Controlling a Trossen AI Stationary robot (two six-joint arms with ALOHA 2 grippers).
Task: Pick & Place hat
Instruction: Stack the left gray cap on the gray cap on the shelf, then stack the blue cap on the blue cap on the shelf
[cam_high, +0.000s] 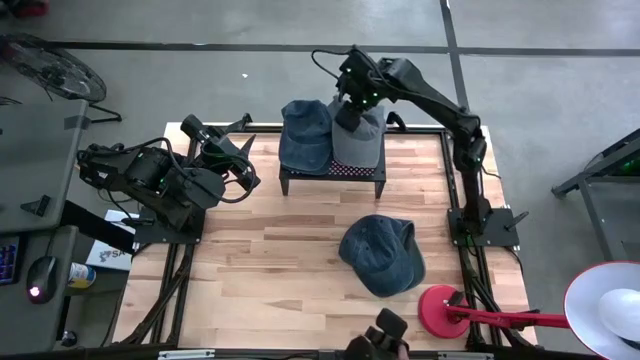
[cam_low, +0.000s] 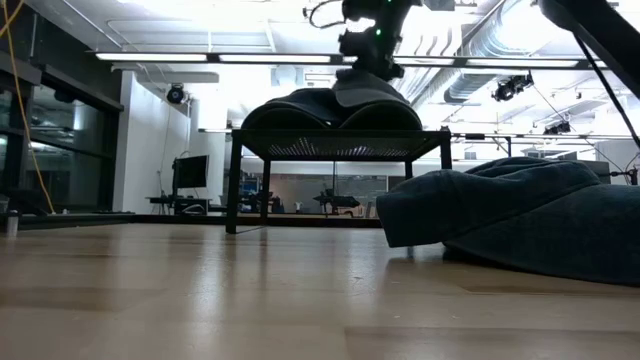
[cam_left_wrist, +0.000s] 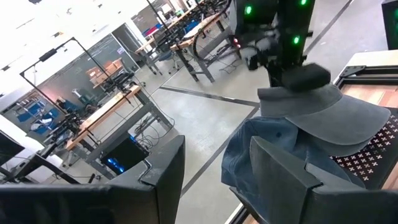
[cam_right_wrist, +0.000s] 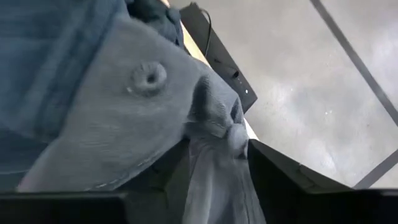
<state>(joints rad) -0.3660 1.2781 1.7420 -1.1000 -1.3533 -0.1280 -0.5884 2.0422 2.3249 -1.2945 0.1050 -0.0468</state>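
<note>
A small black rack (cam_high: 332, 176) stands near the top centre of the high view, at the far edge of the wooden worktop (cam_high: 280, 270). It carries two hats side by side: a dark blue hat (cam_high: 305, 135) on its left half and a grey hat (cam_high: 358, 140) on its right half, touching each other. The right hand (cam_high: 352, 108) sits over the grey hat's far edge, its fingers opening around a bunched fold of grey fabric (cam_right_wrist: 214, 143), as the right wrist view shows. In the low view both hats bulge above the rack top (cam_low: 340, 140), with the arm coming down from above.

A third, blue denim hat (cam_high: 382, 255) lies flat on the worktop at lower centre-right of the high view, well apart from the rack, near a red round base (cam_high: 442, 308) at the lower right edge. Bare wood stretches across the left and lower left of the worktop.

The left hand (cam_high: 225, 150) waits at the worktop's upper left corner, fingers spread, pointing towards the rack.
</note>
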